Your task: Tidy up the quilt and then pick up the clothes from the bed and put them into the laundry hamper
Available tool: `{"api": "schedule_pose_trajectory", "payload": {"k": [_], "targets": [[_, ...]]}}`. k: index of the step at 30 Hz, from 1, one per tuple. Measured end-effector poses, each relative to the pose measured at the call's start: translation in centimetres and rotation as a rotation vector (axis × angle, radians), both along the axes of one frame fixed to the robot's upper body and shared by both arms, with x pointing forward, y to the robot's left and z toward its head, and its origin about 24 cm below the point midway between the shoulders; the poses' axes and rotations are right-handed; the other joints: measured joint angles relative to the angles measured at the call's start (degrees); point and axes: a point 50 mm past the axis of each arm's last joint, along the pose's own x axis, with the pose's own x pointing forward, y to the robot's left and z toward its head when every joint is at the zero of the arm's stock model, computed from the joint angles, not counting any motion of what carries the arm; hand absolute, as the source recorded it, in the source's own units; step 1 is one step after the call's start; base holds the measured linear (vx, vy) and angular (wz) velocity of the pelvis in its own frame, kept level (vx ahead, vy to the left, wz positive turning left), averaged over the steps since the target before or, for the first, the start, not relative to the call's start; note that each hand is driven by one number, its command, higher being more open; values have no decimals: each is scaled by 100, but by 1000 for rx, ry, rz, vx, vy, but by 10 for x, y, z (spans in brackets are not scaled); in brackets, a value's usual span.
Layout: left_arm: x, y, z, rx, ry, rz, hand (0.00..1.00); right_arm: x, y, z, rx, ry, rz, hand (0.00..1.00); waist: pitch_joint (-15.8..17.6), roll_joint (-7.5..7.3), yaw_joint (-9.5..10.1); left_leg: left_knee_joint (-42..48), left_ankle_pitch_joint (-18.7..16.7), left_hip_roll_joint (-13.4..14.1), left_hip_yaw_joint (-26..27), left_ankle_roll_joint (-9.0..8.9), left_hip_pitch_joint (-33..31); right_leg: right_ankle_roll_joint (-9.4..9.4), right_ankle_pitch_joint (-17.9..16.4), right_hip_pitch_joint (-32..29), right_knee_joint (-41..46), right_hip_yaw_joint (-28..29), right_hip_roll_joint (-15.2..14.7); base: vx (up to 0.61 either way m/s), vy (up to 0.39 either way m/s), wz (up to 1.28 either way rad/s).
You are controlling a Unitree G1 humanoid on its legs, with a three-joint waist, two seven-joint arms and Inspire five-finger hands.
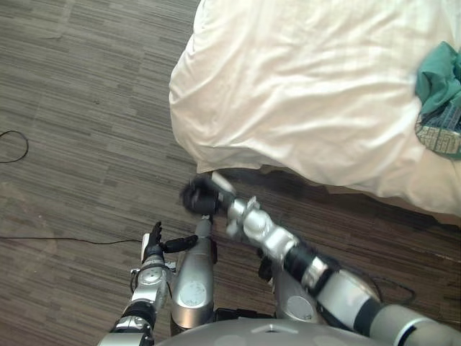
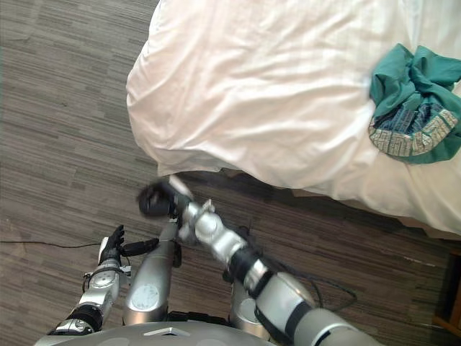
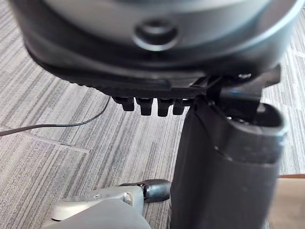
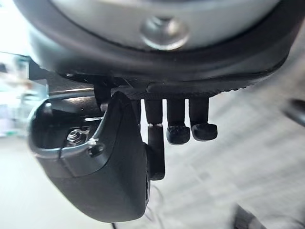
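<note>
A white quilt [image 1: 310, 86] covers the bed at the upper right, and its rumpled corner hangs over the bed's near edge. A bundle of teal clothes [image 2: 414, 108] lies on the quilt at the far right. My right hand [image 1: 198, 196] is raised just below the hanging quilt corner, a little apart from it. Its fingers [image 4: 178, 131] are curled and hold nothing. My left hand [image 1: 153, 246] hangs low over the floor at the lower left, its fingers [image 3: 147, 107] straight and empty.
Grey striped floor [image 1: 86, 108] spreads over the left and front of the bed. The bed's lower edge [image 1: 346, 191] shows under the quilt. A brown piece of furniture [image 2: 452, 303] stands at the right edge.
</note>
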Motion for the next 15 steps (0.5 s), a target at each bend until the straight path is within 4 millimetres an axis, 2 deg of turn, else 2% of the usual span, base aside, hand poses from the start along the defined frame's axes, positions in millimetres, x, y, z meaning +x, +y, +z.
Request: {"api": "schedule_pose_trajectory", "payload": {"k": [2,3,5,6,8,12,13,15], "targets": [[0,0,0,3,1,-1,100,-8,9,0,6,11,65,0,-4,-13,-11,-2,-15,47,66,-19,157,-1,1,129,-15,39,36,12,-31,-17],[-2,1,-1,4,6,1,100,-9,15,10,61,1,73,0,-12,-26,-13,-5,-30,72,78,-37,258,-9,-6,216,-23,55,59,-26,-44,-19],[-11,7,-4,18,26,10,100,-5,34,62,301,-72,96,0,-145,-137,-79,-18,-113,158,151,-136,354,-35,-24,264,-38,143,132,-55,-37,-22],[-12,8,-4,22,33,12,100,-7,39,77,375,-96,109,0,-176,-164,-108,-18,-113,167,169,-137,360,-41,-29,262,-57,166,151,-55,-23,-19],[-20,14,-9,36,71,22,100,-12,47,150,732,-196,151,0,-352,-280,-167,-20,-126,223,258,-154,378,-56,-38,255,-115,220,186,-21,-22,-17],[-37,21,-15,57,129,40,100,-24,43,209,1086,-227,217,0,-626,-415,-211,-7,-181,223,389,-158,443,-49,-6,267,-128,331,184,49,-8,-14],[-41,22,-17,57,143,43,100,-23,40,219,1178,-206,217,0,-728,-421,-225,-2,-147,217,408,-120,447,-36,13,278,-163,349,183,90,-12,-9],[-43,22,-17,59,150,44,100,-19,36,225,1239,-194,196,0,-769,-413,-256,-1,-147,208,434,-119,509,-33,42,357,-219,367,182,82,-12,-5]]}}
